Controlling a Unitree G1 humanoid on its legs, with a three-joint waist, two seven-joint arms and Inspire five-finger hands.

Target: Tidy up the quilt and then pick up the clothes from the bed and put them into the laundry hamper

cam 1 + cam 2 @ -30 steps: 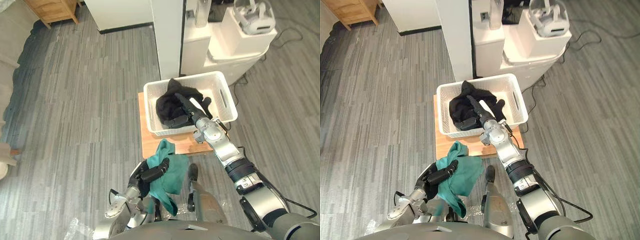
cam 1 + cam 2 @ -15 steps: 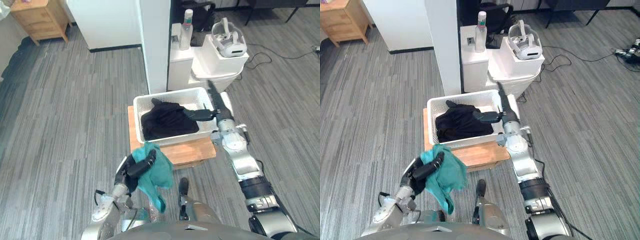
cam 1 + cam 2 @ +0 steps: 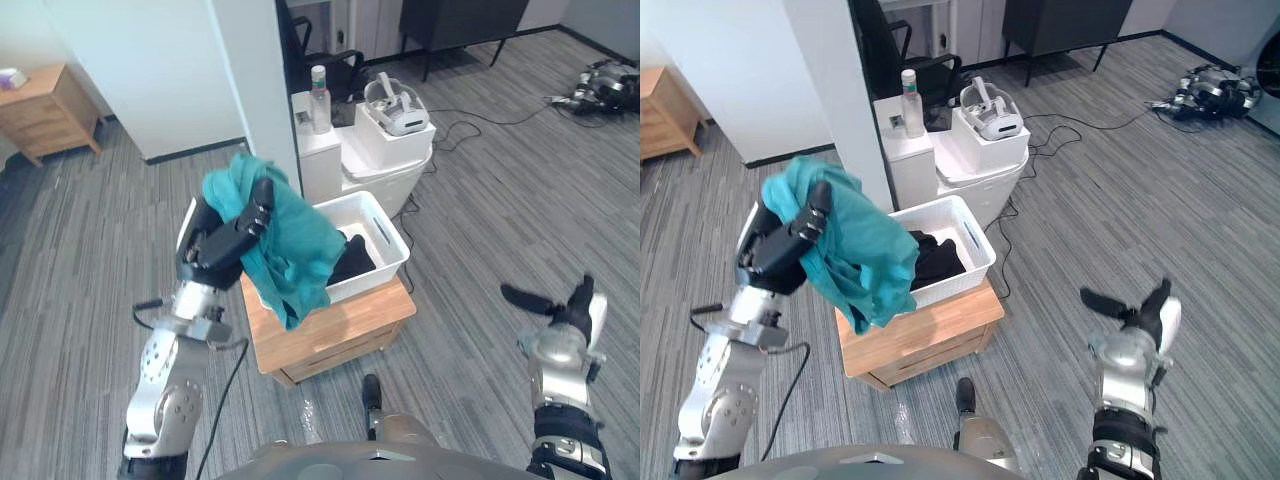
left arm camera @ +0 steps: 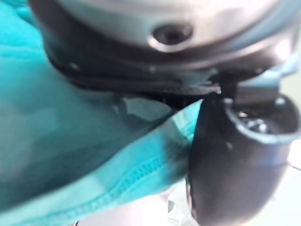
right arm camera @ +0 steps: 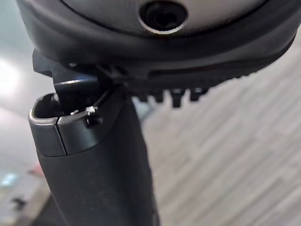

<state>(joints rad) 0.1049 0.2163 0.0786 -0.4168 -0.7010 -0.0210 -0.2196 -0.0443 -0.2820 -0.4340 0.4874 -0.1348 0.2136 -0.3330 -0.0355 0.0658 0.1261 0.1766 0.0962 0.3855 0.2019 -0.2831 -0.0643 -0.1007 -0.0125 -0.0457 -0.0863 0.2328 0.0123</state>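
The left robot hand [image 3: 225,240] is curled round a teal cloth garment [image 3: 295,245], raised over the left end of the white plastic hamper [image 3: 388,232]. The hamper holds black clothing [image 3: 352,258] and sits on a low wooden bench [image 3: 330,325]. Well to the right, the right robot hand [image 3: 582,298] seems spread.

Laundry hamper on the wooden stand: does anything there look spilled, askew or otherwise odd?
Nothing stands out. The white hamper sits level on the wooden stand with black clothes inside. The teal garment is not in it yet: the left hand grips it, raised, near the hamper.
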